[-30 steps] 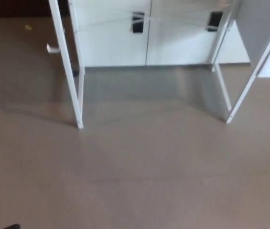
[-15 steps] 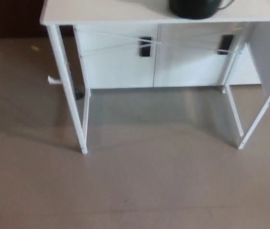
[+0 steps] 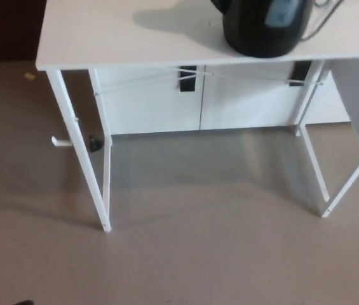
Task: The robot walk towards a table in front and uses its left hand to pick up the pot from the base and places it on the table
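Observation:
A black pot (image 3: 265, 27) stands on the white table (image 3: 128, 35) at the top of the head view, right of the table's middle. Its upper part is cut off by the picture's top edge, and I cannot make out the base under it. A dark cord (image 3: 326, 16) trails off to its right. Only the tip of my left hand shows in the picture.
The table stands on thin white legs (image 3: 81, 152), with a white cabinet (image 3: 198, 95) with black handles behind it. Brown floor (image 3: 198, 254) lies between me and the table. A small yellow scrap (image 3: 30, 75) lies on the floor at the far left.
The whole picture has shifted: the camera has tilted up and come closer, so the tabletop and the black pot now show, where a second ago only legs and cabinet were seen.

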Controlling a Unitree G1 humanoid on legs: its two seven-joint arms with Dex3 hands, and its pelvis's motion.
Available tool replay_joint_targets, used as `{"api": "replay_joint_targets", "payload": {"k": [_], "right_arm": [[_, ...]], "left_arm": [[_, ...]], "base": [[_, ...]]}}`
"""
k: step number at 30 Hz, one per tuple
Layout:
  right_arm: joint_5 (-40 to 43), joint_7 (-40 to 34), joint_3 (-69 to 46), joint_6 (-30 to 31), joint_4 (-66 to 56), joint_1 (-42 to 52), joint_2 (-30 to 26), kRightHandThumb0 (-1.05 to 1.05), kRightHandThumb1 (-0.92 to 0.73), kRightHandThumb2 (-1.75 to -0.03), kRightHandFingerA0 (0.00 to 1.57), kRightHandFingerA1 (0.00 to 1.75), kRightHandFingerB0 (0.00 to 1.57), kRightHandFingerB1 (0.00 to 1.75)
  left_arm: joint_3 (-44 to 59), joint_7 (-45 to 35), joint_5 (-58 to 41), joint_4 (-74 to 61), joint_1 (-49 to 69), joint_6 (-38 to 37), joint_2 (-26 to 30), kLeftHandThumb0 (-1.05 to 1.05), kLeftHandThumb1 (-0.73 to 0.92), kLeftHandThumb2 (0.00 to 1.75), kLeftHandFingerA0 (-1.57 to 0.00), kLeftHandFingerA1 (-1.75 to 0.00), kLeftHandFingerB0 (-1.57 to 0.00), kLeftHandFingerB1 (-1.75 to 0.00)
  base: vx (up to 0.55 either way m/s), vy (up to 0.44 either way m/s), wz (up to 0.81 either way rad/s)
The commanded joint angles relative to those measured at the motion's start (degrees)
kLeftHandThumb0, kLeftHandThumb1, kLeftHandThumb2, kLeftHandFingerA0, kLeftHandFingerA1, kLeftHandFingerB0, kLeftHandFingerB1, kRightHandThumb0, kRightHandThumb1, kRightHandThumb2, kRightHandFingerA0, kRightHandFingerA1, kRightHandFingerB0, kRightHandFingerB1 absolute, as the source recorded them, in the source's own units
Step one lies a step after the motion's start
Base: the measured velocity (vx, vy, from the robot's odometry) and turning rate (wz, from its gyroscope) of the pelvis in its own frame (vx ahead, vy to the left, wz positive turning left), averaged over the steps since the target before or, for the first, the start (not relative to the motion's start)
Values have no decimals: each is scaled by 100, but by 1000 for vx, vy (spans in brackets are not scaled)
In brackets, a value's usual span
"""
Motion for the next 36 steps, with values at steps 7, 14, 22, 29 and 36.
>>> {"api": "replay_joint_targets", "payload": {"k": [7, 14, 22, 29, 36], "right_arm": [[-53, -56, -3, 11, 2, 5, -64, 5, -92, -129, 9, 54, 7, 53], [-33, -19, -14, -74, 94, -25, -71, 5, -92, -129, 10, 54, 7, 54], [-112, -84, 40, -74, 93, -11, -82, 5, -92, -129, 10, 54, 8, 53], [-107, -125, 44, -22, 32, 16, -64, 6, -92, -129, 10, 54, 7, 53], [-84, -99, 47, -124, 170, -46, -61, 6, -92, -129, 10, 54, 7, 53]], "left_arm": [[-6, 102, 129, 15, 10, -141, 63, -23, 56, 56, -40, -45, -37, -38], [-27, 87, 153, 6, 9, -142, 77, -24, 60, 57, -41, -46, -37, -39], [-69, 182, 256, 27, 21, -154, 98, -24, 59, 57, -44, -46, -37, -39], [-99, 226, 278, -9, 45, -184, 103, -23, 59, 57, -46, -46, -37, -39], [-126, 220, 268, -3, 30, -182, 138, -23, 60, 57, -49, -47, -38, -39]], "base": [[188, 93, 8], [187, -116, 5], [119, -157, -4], [115, 62, -6], [89, 19, 9]]}}
